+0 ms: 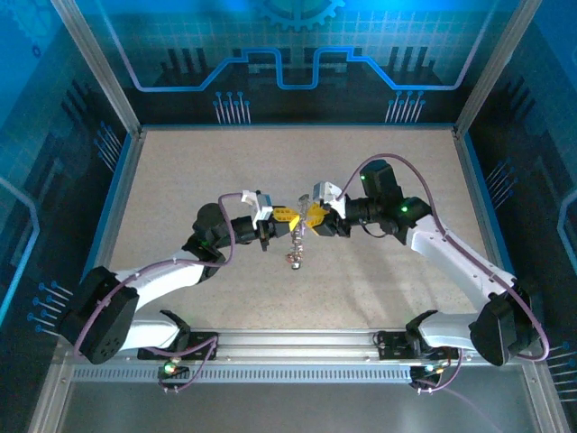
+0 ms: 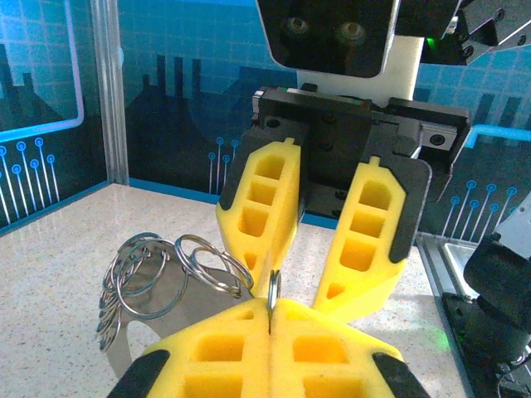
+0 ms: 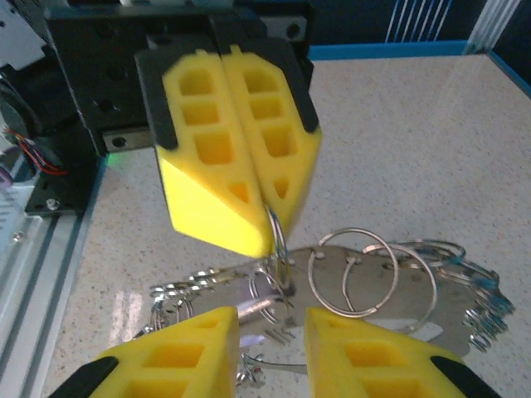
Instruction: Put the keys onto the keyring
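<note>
Yellow foam fingers (image 2: 207,352) of the left gripper (image 2: 272,308) sit at the bottom of the left wrist view. They are pressed together and pinch the keyring (image 2: 274,288), which is seen there edge-on as a thin dark line standing up from the seam. The right gripper (image 3: 270,323) faces it with its jaws spread, one finger on each side of the ring and touching nothing, as far as I can judge. In the top view both grippers meet near the middle of the frame, above the table (image 1: 180,180). To the left of the pinch in the left wrist view hangs a bunch of smaller split rings (image 2: 145,274), lying against a flat shiny metal tag (image 2: 178,307). Just under the held ring, low in the centre of the right wrist view, a small silvery toothed piece is probably one of the keys (image 3: 265,315) — coloured heads I cannot make out. I judge the ring to be light, stiff and springy, and also slippery on foam, so it may turn in the pinch. A key is best taken by its head — flat sides between the pads — so the hole stays free for the ring.
</note>
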Action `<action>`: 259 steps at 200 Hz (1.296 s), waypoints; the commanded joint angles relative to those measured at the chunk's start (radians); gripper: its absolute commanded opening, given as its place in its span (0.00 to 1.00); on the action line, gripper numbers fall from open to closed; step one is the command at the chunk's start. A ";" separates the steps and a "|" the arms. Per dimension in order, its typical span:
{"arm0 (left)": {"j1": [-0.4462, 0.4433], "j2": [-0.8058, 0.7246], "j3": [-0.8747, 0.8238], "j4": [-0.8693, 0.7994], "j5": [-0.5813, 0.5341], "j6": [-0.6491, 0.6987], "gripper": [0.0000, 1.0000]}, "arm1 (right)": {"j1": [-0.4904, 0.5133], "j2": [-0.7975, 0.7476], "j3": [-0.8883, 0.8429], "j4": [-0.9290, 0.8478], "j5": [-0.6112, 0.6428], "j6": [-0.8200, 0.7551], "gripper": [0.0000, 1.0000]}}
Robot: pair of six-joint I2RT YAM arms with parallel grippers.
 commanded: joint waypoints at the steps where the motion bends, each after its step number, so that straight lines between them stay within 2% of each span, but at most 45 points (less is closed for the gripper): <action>1: 0.005 0.019 0.000 0.110 0.036 -0.026 0.00 | -0.004 0.005 0.006 0.040 -0.101 0.040 0.28; 49: 0.005 0.070 -0.014 0.245 0.041 -0.080 0.00 | 0.013 0.031 0.019 0.011 -0.068 -0.003 0.24; 121: 0.006 0.080 -0.023 0.227 0.030 -0.054 0.00 | 0.026 -0.005 -0.001 0.023 0.018 -0.032 0.08; 134: 0.006 0.071 -0.028 0.193 0.020 -0.041 0.13 | 0.027 -0.009 0.010 0.009 0.031 -0.044 0.05; 150: 0.006 0.053 -0.025 0.112 0.016 0.007 0.18 | 0.040 -0.004 0.039 -0.055 0.085 -0.083 0.02; 168: 0.006 0.027 -0.002 -0.047 0.021 0.080 0.17 | 0.078 0.007 0.081 -0.134 0.181 -0.133 0.00; 195: 0.006 -0.005 0.028 -0.233 0.026 0.156 0.13 | 0.123 0.040 0.151 -0.240 0.254 -0.196 0.00; 238: 0.005 -0.025 0.039 -0.305 0.035 0.211 0.11 | 0.135 0.058 0.183 -0.282 0.266 -0.226 0.00; 259: 0.004 -0.026 0.044 -0.312 0.037 0.226 0.06 | 0.142 0.065 0.189 -0.291 0.272 -0.235 0.00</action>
